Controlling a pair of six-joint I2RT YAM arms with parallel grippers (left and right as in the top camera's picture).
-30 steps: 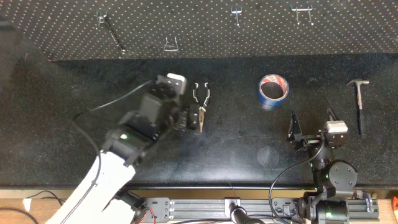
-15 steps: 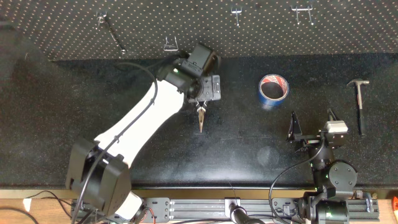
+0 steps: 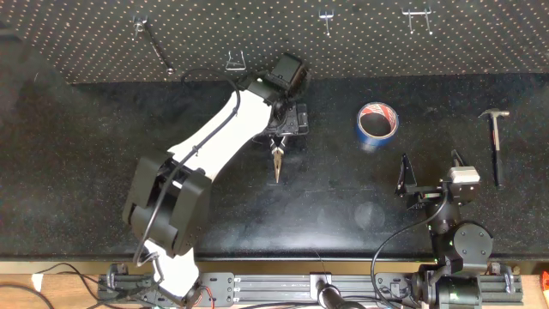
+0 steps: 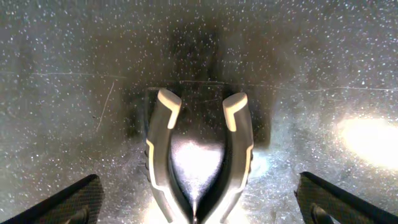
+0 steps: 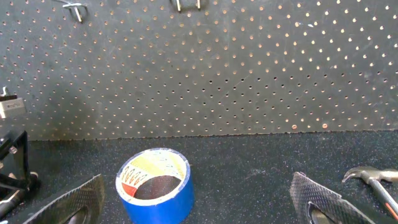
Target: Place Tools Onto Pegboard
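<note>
The left gripper has swung across since a second ago and now hangs over the pliers.
Nearest the bases, the right gripper sits parked, fingers apart. Mid-table the pliers lie flat and ungrasped, with the left fingers spread wide either side of the handles, which looks lined up for a grasp. From above, the wrist hides the handles, and how low the fingers sit is unclear. Beyond, a bare hook hangs on the pegboard.

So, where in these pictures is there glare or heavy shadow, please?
Left wrist view: strong glare on the table beside the pliers, a bright patch between their handles, dark shadow around them. Right wrist view: even light, the tape roll is sharp. Top view: soft glare on the table's front middle, the left side darker.
</note>
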